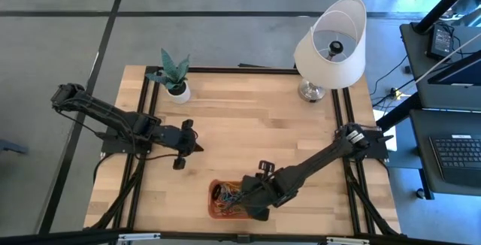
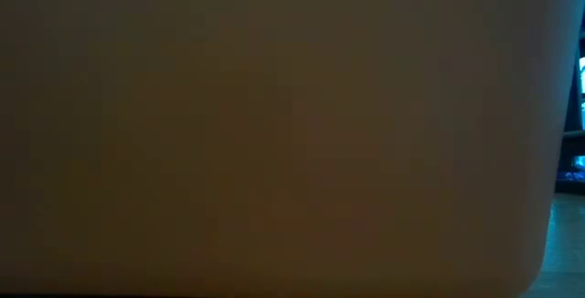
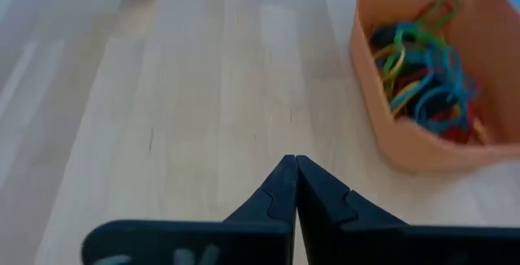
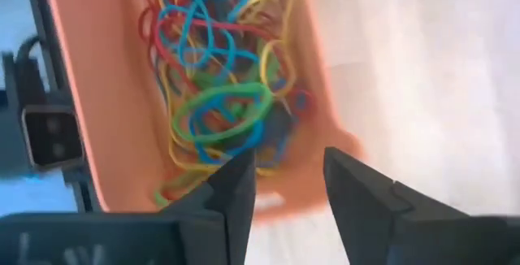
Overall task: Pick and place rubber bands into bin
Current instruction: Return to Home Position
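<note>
Robotics lab, framed wooden workbench (image 1: 248, 125), bare grey floor (image 1: 225, 34), side desk (image 1: 451, 125), keyboard (image 1: 457, 152)

The low view was almost wholly dark. From above, the surface (image 1: 248, 132) lay evenly lit; wrist views showed it glaring pale.

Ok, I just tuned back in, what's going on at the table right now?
The right gripper hangs open and empty just above the small orange plastic bin, which sits near the edge of the wooden table. The bin holds a tangled pile of thin rubber bands in blue, yellow, green and red. The left gripper is shut on nothing, over bare wood off to the bin's left. The high view shows no loose bands on the wood, though small ones could be missed.
</note>
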